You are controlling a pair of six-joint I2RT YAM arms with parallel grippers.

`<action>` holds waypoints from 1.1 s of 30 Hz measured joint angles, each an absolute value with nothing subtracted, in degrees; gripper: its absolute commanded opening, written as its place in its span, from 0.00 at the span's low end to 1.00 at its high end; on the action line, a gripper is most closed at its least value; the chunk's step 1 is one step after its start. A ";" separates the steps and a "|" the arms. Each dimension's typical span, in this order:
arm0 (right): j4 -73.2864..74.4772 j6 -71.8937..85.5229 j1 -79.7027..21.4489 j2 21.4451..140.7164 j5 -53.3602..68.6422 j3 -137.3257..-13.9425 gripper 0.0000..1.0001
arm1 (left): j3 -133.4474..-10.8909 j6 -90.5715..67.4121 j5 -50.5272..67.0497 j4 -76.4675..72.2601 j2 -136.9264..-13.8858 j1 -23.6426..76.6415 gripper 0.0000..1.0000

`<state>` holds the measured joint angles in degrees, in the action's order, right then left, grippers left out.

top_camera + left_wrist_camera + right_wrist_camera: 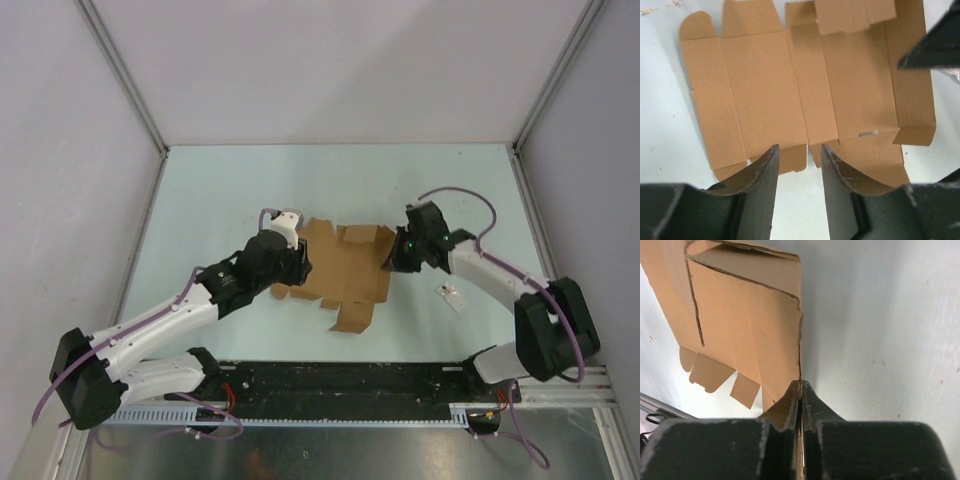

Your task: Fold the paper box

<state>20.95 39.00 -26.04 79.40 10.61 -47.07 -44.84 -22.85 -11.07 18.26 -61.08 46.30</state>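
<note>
We see the paper box [340,270] as a flat die-cut sheet in the middle of the table [220,190], between both arms. The right tool [800,385] is pinched fully closed on the sheet's right edge panel, which looks tilted up off the surface. We judge it is raising that side to start a fold. The left tool [799,150] sits over the sheet's left edge with its jaws about half apart and nothing between them. It is hovering clear of the sheet, not pinning it. A small silvery packet [452,296] lies right of the sheet, apart from it. The table is pale blue-green, matte and lightly speckled. Plain pale walls with metal frame posts stand left, right and far; a black rail runs along the near edge.
</note>
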 measured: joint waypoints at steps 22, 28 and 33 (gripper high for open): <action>48.23 9.43 -22.17 95.90 22.74 -69.45 0.00 | -43.44 -22.61 -9.08 18.37 -62.98 47.90 0.43; 51.44 5.61 -21.93 96.60 20.78 -72.79 0.00 | -37.41 -23.27 -11.66 15.44 -61.80 54.41 0.43; 53.28 3.03 -22.37 97.08 19.00 -74.04 0.06 | -31.33 -24.05 -11.86 13.28 -61.25 55.64 0.41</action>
<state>53.28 3.03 -22.37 97.08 19.00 -74.04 -31.33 -24.05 -11.86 13.28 -61.25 55.64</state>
